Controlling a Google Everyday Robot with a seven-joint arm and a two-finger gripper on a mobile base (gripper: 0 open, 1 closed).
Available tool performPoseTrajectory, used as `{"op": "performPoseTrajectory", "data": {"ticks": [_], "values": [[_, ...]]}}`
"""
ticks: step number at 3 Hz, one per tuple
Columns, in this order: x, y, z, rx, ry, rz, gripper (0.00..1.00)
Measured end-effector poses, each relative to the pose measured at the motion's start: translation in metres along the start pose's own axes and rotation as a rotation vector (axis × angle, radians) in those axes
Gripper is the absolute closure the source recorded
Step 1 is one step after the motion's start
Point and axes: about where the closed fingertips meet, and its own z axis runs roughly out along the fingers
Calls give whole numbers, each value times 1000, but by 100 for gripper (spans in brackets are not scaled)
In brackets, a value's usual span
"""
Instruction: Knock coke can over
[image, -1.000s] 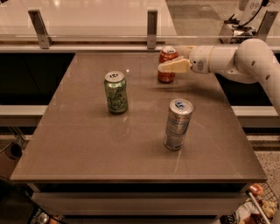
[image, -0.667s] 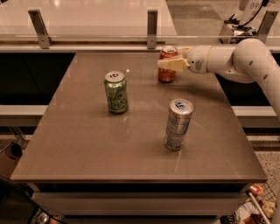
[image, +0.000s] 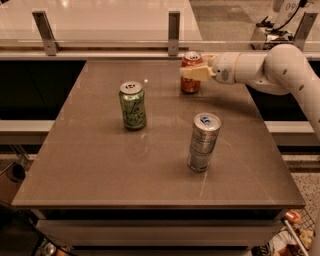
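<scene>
Coke can (image: 190, 86) upright at the far side of the table (image: 100, 165), right of centre. Nearest the front: tall slim silver can (image: 202, 142), upright, right of the middle. Further back, to the left: green can (image: 132, 106), upright, well apart from both others. Beyond, at the coke can: gripper (image: 192, 73), its pale tip lying across the can's upper front. Contact or just in front, cannot tell; the gripper is closing. White arm (image: 270, 67) comes in from the right. Behind the table, a rail with metal posts (image: 173, 32).
</scene>
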Motion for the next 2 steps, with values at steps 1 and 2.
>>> {"op": "performPoseTrajectory", "data": {"ticks": [1, 2], "values": [[0, 2, 3, -5, 0, 0, 100], [0, 2, 3, -5, 0, 0, 100]]}}
